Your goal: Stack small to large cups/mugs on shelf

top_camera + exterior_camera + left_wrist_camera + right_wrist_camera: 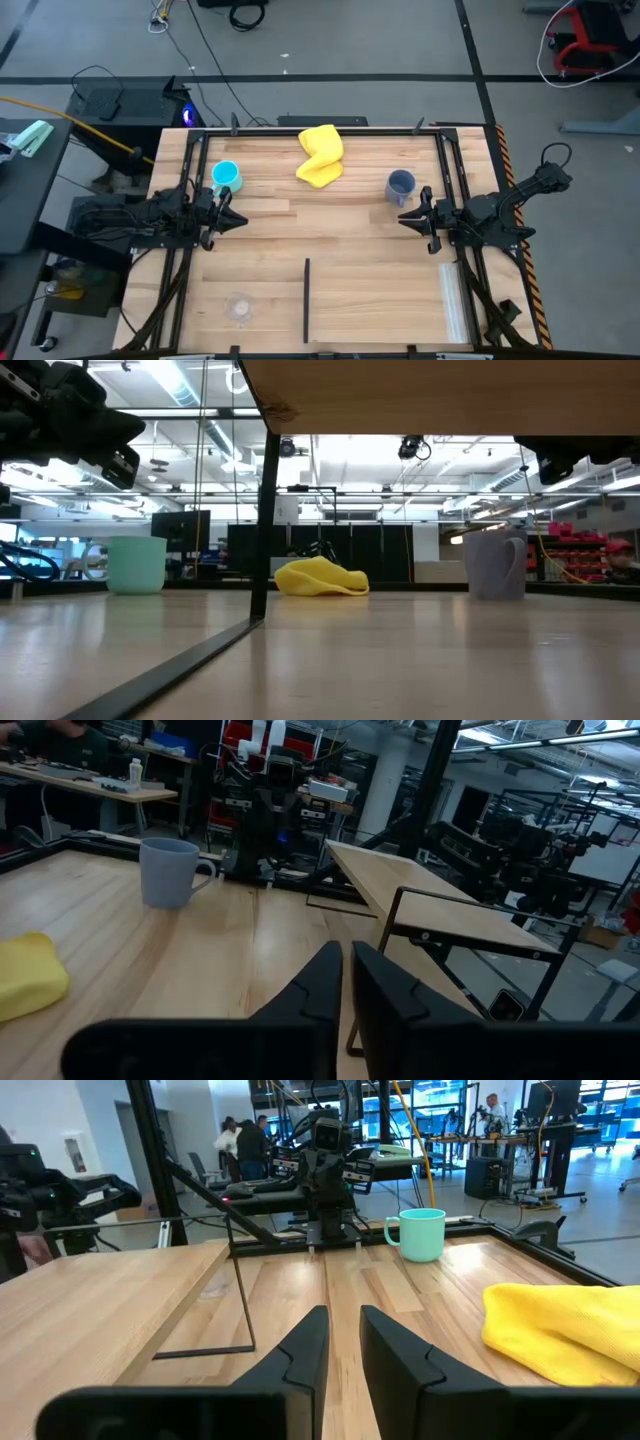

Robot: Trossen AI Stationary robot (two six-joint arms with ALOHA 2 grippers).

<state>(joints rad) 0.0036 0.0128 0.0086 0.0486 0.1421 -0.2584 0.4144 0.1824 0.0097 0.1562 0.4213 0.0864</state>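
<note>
The bright-blue mug (226, 177) stands upright on its base at the table's far left, also in the low view (135, 565) and the right wrist view (420, 1235). The grey-blue mug (401, 187) stands upright at the far right (495, 565) (170, 872). The small clear glass cup (238, 308) stands near the near edge on the left. My left gripper (235, 222) (345, 985) hovers shut, just nearer than the blue mug. My right gripper (405, 220) (343, 1345) hovers slightly open, just nearer than the grey-blue mug. Neither touches anything.
A crumpled yellow cloth (320, 155) lies at the far middle, between the mugs (320, 577). The wooden shelf on thin black legs (430, 900) (265, 510) stands over the table's near middle. A clear plastic strip (455, 300) lies near the right edge.
</note>
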